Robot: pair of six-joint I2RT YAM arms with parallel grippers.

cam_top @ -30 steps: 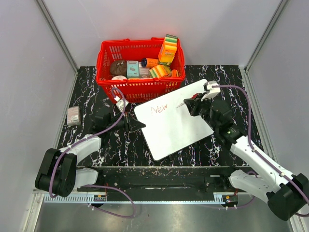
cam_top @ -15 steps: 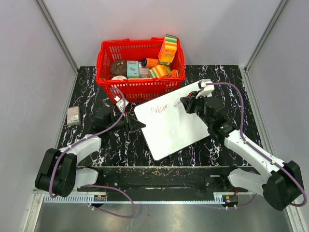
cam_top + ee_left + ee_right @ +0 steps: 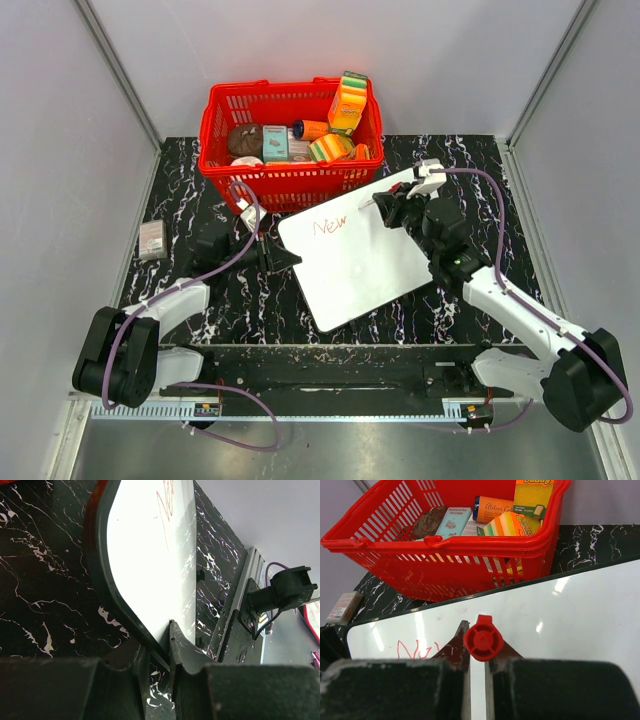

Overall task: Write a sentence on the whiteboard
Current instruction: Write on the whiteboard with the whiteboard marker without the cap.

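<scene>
Presently, item one: the whiteboard (image 3: 355, 262), a thin, glossy white rectangle with rounded corners and a dark rim, held up at a slant over the black, white-veined table (image 3: 187, 195) just in front of the red basket (image 3: 290, 185). Item two: the sentence (image 3: 329, 227), so far only the red word "New", in thin handwritten strokes near the board's left corner. Item three: the left gripper (image 3: 159, 647), matt black fingers pinching the board's left edge, one on each face. Item four: the right gripper (image 3: 398, 212), jaws pressed together on a red marker (image 3: 483, 638), its round end toward the wrist camera and its nib aimed at bare board to the right of the word; whether the nib touches cannot be told. Risks, as judged: the slick board may pivot in the narrow edge pinch under pen pressure, slanting the next letters. The smooth round barrel may twist or slide in the jaws, thinning or breaking strokes. A low wrist could smear wet ink. The basket's moulded plastic lattice, packed with cartons and packets, stands close behind the writing line and could be knocked by the arm.
</scene>
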